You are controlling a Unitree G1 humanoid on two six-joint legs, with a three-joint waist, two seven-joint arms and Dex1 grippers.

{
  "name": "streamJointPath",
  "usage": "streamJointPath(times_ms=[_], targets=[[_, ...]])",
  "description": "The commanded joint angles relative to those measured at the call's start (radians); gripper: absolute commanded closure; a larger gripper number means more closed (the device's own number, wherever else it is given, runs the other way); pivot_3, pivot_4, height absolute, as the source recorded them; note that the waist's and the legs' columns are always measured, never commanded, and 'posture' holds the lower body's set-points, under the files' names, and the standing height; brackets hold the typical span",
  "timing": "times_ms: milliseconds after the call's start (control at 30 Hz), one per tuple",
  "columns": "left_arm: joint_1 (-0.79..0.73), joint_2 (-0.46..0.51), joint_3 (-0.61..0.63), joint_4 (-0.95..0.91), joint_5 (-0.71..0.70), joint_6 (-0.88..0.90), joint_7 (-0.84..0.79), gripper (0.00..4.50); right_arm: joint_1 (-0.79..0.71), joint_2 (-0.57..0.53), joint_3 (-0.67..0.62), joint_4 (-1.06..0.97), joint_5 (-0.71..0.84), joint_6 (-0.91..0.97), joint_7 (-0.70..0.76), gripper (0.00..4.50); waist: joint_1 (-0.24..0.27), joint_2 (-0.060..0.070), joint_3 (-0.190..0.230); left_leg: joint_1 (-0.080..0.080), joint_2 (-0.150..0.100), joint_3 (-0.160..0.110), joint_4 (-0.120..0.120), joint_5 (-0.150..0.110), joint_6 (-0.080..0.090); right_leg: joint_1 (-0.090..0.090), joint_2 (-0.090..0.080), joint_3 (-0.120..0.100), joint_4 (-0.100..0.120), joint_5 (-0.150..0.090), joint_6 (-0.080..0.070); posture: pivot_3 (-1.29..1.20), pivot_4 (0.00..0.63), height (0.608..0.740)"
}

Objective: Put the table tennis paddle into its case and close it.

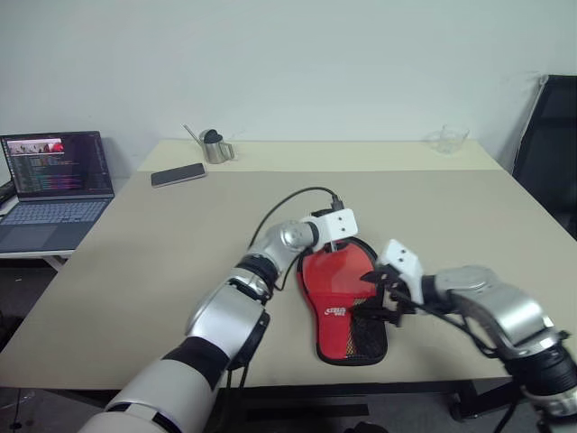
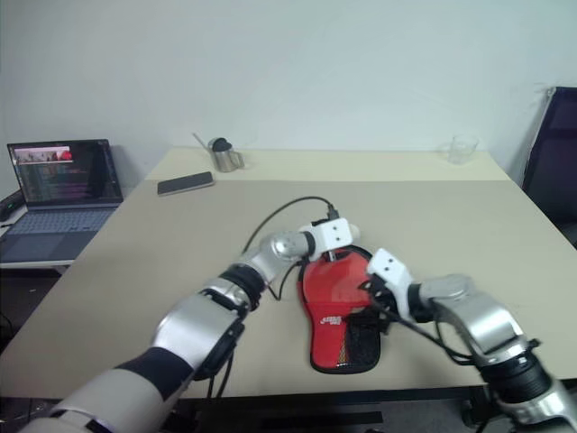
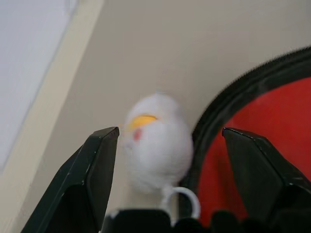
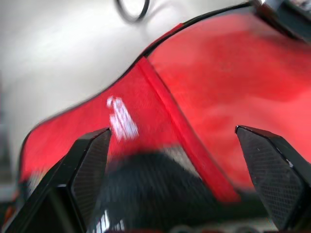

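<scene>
Red side up, the case lies flat on the bench between two wide-open, empty pincers, left at its far end, right beside it.

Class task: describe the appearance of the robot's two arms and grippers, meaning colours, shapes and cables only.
Both arms have glossy silver-grey rounded shells with black bands at the joints. A white boxy block with small dark dots sits at each wrist. A thin black cable loops up from the left arm; black wires run along the right forearm. The left gripper and right gripper each have two black wedge-shaped fingers; the right ones are finely textured.
</scene>
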Motion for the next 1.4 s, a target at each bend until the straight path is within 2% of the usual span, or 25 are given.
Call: streamJointPath(times_ms=[33, 133, 200, 300, 333, 467, 567, 700, 800, 933, 1167, 1400], targets=[[0.031, 0.045, 0.057, -0.140, -0.122, -0.055, -0.173, 0.78, -0.032, -0.066, -0.060, 0.014, 0.041, -0.052, 0.100, 0.00, 0.002, 0.000, 0.000, 0.000, 0.000, 0.000, 0.000, 0.000, 0.000, 0.000, 0.000, 0.000, 0.000, 0.000, 0.000, 0.00, 0.150, 0.740], [0.089, 0.099, 0.081, -0.273, -0.206, -0.010, -0.311, 0.78, -0.074, -0.084, -0.074, 0.097, 0.026, -0.107, 0.128, 0.00, 0.002, 0.000, 0.000, 0.000, 0.000, 0.000, 0.000, -0.002, 0.003, 0.001, -0.001, 0.000, 0.000, 0.000, 0.000, 0.00, 0.150, 0.740], [0.148, 0.128, 0.110, -0.401, -0.293, 0.082, -0.413, 0.78, -0.119, -0.080, -0.071, 0.180, -0.002, -0.158, 0.132, 0.00, -0.001, 0.000, 0.000, 0.000, 0.000, 0.001, 0.000, -0.002, 0.003, 0.001, -0.001, 0.000, 0.000, 0.000, 0.000, 0.00, 0.150, 0.740], [0.268, 0.149, 0.152, -0.664, -0.447, 0.325, -0.509, 0.78, -0.201, -0.035, -0.067, 0.308, -0.041, -0.229, 0.100, 0.00, -0.004, 0.000, 0.000, 0.001, 0.000, 0.002, 0.001, -0.002, 0.003, 0.001, -0.001, 0.001, 0.001, 0.000, 0.000, 0.00, 0.150, 0.740], [0.311, 0.155, 0.160, -0.754, -0.488, 0.405, -0.523, 0.78, -0.227, -0.014, -0.067, 0.345, -0.052, -0.248, 0.083, 0.00, -0.003, 0.000, 0.000, 0.001, 0.000, 0.001, 0.000, -0.002, 0.003, 0.001, -0.001, 0.001, 0.001, 0.000, 0.000, 0.00, 0.150, 0.740], [0.468, 0.159, 0.168, -1.063, -0.612, 0.714, -0.501, 0.03, -0.318, 0.072, -0.079, 0.476, -0.086, -0.294, 0.013, 0.00, -0.003, 0.000, 0.000, 0.001, 0.000, 0.000, 0.001, 0.000, 0.001, 0.000, -0.002, 0.004, 0.001, 0.000, 0.000, 0.00, 0.150, 0.740], [0.549, 0.139, 0.147, -1.195, -0.631, 0.831, -0.433, 0.03, -0.386, 0.137, -0.094, 0.588, -0.118, -0.330, -0.065, 0.00, -0.001, 0.001, 0.000, 0.000, 0.000, 0.000, 0.001, 0.000, 0.000, 0.001, -0.002, 0.004, 0.001, 0.000, 0.000, 0.00, 0.150, 0.740], [0.619, 0.109, 0.072, -1.184, -0.528, 0.791, -0.318, 0.03, -0.518, 0.252, -0.143, 0.837, -0.155, -0.388, -0.244, 0.00, 0.001, 0.001, 0.000, 0.002, 0.000, 0.000, 0.000, 0.000, 0.000, 0.001, -0.002, 0.004, 0.002, 0.000, -0.001, 0.00, 0.150, 0.740], [0.640, 0.054, 0.051, -1.116, -0.504, 0.798, -0.240, 0.03, -0.638, 0.348, -0.221, 1.064, -0.154, -0.413, -0.427, 0.00, 0.001, 0.001, 0.000, 0.003, 0.000, 0.000, 0.000, 0.000, 0.000, 0.002, -0.002, 0.005, 0.002, 0.000, -0.001, 0.00, 0.150, 0.740], [0.640, -0.019, 0.051, -0.994, -0.489, 0.772, -0.164, 0.03, -0.734, 0.449, -0.322, 1.262, -0.127, -0.435, -0.605, 0.00, 0.000, 0.002, 0.000, 0.002, 0.000, 0.000, 0.000, 0.000, 0.000, 0.001, -0.002, 0.005, 0.001, 0.000, -0.001, 0.00, 0.150, 0.740], [0.597, -0.083, 0.076, -0.838, -0.479, 0.698, -0.085, 0.03, -0.766, 0.562, -0.359, 1.429, -0.150, -0.503, -0.685, 0.00, -0.006, 0.002, -0.001, 0.002, 0.000, 0.001, -0.001, 0.000, 0.000, 0.001, -0.003, 0.005, 0.002, 0.000, -0.002, 0.00, 0.150, 0.740], [0.588, -0.101, 0.092, -0.805, -0.472, 0.704, -0.025, 0.03, -0.743, 0.606, -0.389, 1.495, -0.153, -0.528, -0.731, 0.00, -0.011, 0.003, -0.001, 0.002, 0.000, 0.001, 0.000, 0.000, 0.000, 0.001, -0.003, 0.005, 0.002, 0.000, -0.001, 0.00, 0.150, 0.740]])
